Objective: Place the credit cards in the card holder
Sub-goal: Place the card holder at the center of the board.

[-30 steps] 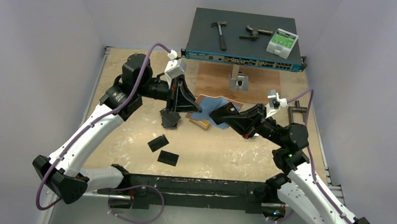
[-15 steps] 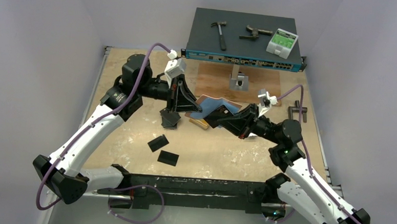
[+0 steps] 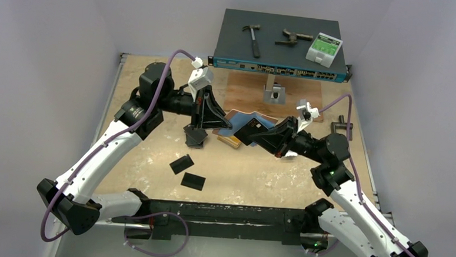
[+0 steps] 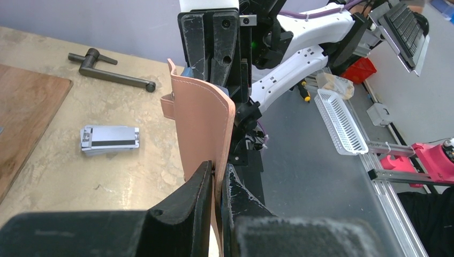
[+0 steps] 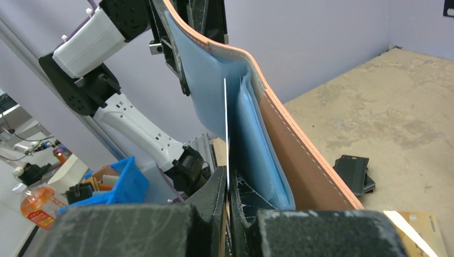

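My left gripper (image 4: 217,172) pinches one edge of the card holder (image 4: 204,123), holding it upright above mid-table. It is salmon-pink and leather-look outside, with pale stitching and light blue pockets inside. My right gripper (image 5: 227,187) is clamped on a thin credit card (image 5: 225,128), seen edge-on at the open pockets.

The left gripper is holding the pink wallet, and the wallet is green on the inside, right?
Not quite. The left gripper does hold the salmon-pink leather-look folding wallet, but its lining is light blue on the inside, not green. The right wrist view shows this best, looking straight into the opened wallet.
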Controlling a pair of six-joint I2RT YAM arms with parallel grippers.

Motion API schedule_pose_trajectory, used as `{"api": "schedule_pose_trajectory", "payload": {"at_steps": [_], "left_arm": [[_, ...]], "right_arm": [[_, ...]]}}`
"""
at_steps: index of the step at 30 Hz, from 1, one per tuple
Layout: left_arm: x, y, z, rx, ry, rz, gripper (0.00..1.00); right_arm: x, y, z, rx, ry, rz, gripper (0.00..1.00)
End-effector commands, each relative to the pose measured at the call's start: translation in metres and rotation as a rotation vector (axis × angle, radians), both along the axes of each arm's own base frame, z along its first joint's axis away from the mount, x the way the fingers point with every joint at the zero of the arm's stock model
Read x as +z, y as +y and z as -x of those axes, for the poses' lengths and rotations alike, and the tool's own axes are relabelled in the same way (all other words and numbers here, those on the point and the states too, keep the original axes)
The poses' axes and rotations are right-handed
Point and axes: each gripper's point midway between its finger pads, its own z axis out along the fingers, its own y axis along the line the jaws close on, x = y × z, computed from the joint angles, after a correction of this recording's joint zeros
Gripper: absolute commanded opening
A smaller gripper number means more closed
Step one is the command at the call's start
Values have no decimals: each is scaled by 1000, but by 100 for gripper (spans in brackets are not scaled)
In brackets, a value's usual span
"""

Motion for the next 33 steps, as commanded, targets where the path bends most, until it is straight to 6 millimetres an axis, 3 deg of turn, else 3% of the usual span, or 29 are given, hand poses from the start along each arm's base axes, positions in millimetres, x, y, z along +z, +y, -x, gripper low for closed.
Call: {"api": "schedule_pose_trajectory", "payload": {"at_steps": [1,19,33], "left_arm": [[13,1,16,-60,-30,36,0],[15,0,16,-54,-25,40,0],[19,2,20,-52,-20,48,0]], "right_arm": [[30,-1,2,-10,-95,-27,0],[18,2,-1,-12,-69,-27,0],[36,-8,-8,-102,-107,-126,0]]}}
